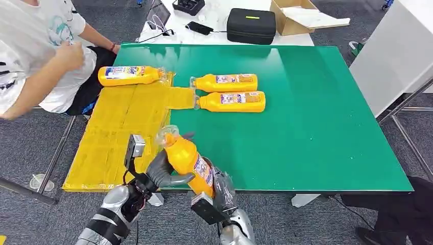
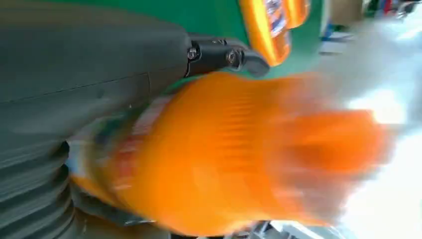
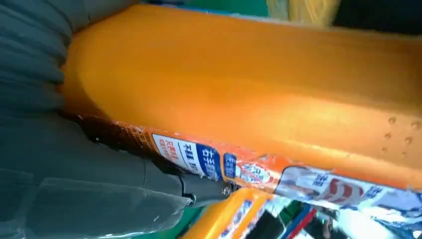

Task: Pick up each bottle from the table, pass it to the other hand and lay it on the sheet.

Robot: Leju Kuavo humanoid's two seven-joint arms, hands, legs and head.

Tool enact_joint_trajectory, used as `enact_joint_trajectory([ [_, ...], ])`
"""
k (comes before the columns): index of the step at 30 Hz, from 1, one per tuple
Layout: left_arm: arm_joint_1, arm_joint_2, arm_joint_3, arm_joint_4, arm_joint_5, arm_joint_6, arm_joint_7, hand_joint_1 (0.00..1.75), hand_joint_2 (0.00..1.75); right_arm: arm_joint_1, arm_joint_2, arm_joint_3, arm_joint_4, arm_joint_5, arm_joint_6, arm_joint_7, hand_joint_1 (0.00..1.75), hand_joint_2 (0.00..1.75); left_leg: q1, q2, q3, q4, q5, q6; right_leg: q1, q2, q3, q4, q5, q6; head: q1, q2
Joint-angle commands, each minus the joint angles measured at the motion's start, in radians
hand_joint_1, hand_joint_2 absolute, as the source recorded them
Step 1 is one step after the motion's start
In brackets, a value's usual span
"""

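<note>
Black case; cardboard box; seated person

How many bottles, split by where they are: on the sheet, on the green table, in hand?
On the yellow sheet: 1 bottle
On the green table: 2 bottles
Held between left hand and right hand: 1 bottle
Total: 4

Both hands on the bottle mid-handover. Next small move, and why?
Probably the right hand lets go. The left hand already wraps the held bottle near its neck, and the yellow sheet lies on the left hand's side, with one bottle already on it. Two more bottles wait on the green table.
</note>
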Motion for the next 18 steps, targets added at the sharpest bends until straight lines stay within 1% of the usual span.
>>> enact_joint_trajectory([
  [1,-0.027,0.032,-0.044,0.079,0.02,-0.024,0.003,0.0,1.75,-0.03,-0.028,0.009,-0.052,-0.008,-0.024,0.0,1.75,1.75,0.0,0.002,0.005,0.0,-0.002,0.001,0.001,0.0,0.005,-0.001,-0.001,-0.002,0.0,0.0],
  [5,-0.028,0.03,-0.044,0.075,0.025,-0.029,0.003,0.0,1.75,-0.034,-0.028,0.009,-0.045,-0.006,-0.017,0.0,1.75,1.75,0.0,0.001,0.004,-0.001,-0.001,0.001,0.001,-0.001,0.004,-0.001,-0.001,-0.002,0.0,0.0],
  [9,-0.025,0.024,-0.046,0.066,0.084,-0.091,0.017,0.0,1.75,-0.052,-0.013,0.02,0.021,0.046,-0.021,0.0,1.75,1.75,0.001,0.001,0.007,0.0,-0.002,0.001,0.001,-0.001,0.007,-0.001,-0.002,-0.002,0.0,0.0],
  [10,-0.021,0.02,-0.044,0.061,0.125,-0.112,0.033,0.0,1.75,-0.057,-0.004,0.013,0.052,0.092,-0.033,0.003,1.75,1.75,0.0,0.001,0.005,0.0,-0.002,0.001,0.001,0.0,0.005,-0.001,-0.001,-0.002,0.0,0.0],
  [11,-0.021,0.015,-0.048,0.056,0.156,-0.129,0.05,0.0,1.75,-0.058,0.005,0.006,0.073,0.119,-0.033,0.002,1.75,1.75,0.0,0.001,0.006,0.0,-0.002,0.001,0.001,-0.001,0.007,-0.001,-0.002,-0.002,0.0,0.0],
  [12,-0.019,0.013,-0.054,0.05,0.177,-0.127,0.063,0.0,1.75,-0.054,0.013,-0.019,0.079,0.166,-0.033,0.004,1.75,1.75,0.0,0.001,0.005,-0.001,-0.002,0.001,0.001,0.0,0.005,-0.001,-0.001,-0.001,0.0,0.0],
  [13,-0.021,0.012,-0.065,0.044,0.183,-0.105,0.069,0.0,1.75,-0.049,0.026,-0.053,0.085,0.221,-0.033,0.005,1.75,1.75,0.001,0.001,0.006,0.0,-0.002,0.001,0.001,0.0,0.007,-0.001,-0.002,-0.002,0.0,0.0],
  [14,-0.023,0.009,-0.069,0.045,0.196,-0.1,0.075,0.0,1.75,-0.045,0.036,-0.08,0.085,0.271,-0.033,0.006,1.75,1.75,0.0,0.001,0.004,-0.001,-0.001,0.001,0.0,-0.001,0.004,-0.001,-0.001,-0.001,0.0,0.0],
  [15,-0.026,0.004,-0.069,0.047,0.208,-0.092,0.079,0.0,1.75,-0.039,0.044,-0.111,0.077,0.326,-0.033,0.014,1.75,1.75,0.001,0.001,0.006,0.0,-0.002,0.001,0.001,-0.001,0.007,-0.001,-0.002,-0.002,0.0,0.0],
  [16,-0.028,-0.002,-0.066,0.052,0.224,-0.092,0.083,0.0,1.75,-0.041,0.046,-0.117,0.084,0.344,-0.033,0.019,1.75,1.75,0.0,0.0,0.004,0.0,-0.002,0.001,0.001,-0.001,0.004,0.0,-0.001,-0.001,0.0,0.0],
  [17,-0.029,-0.008,-0.061,0.055,0.238,-0.093,0.084,0.0,1.75,-0.043,0.046,-0.118,0.086,0.359,-0.033,0.027,1.75,1.75,0.0,-0.001,0.006,0.0,-0.002,0.001,0.001,-0.003,0.006,0.0,-0.002,-0.002,0.0,0.0],
  [18,-0.029,-0.016,-0.054,0.057,0.266,-0.1,0.093,0.0,1.75,-0.043,0.046,-0.119,0.088,0.387,-0.033,0.045,1.75,1.75,0.0,-0.001,0.004,0.0,-0.001,0.001,0.001,-0.002,0.004,0.0,-0.001,-0.001,0.001,0.0],
])
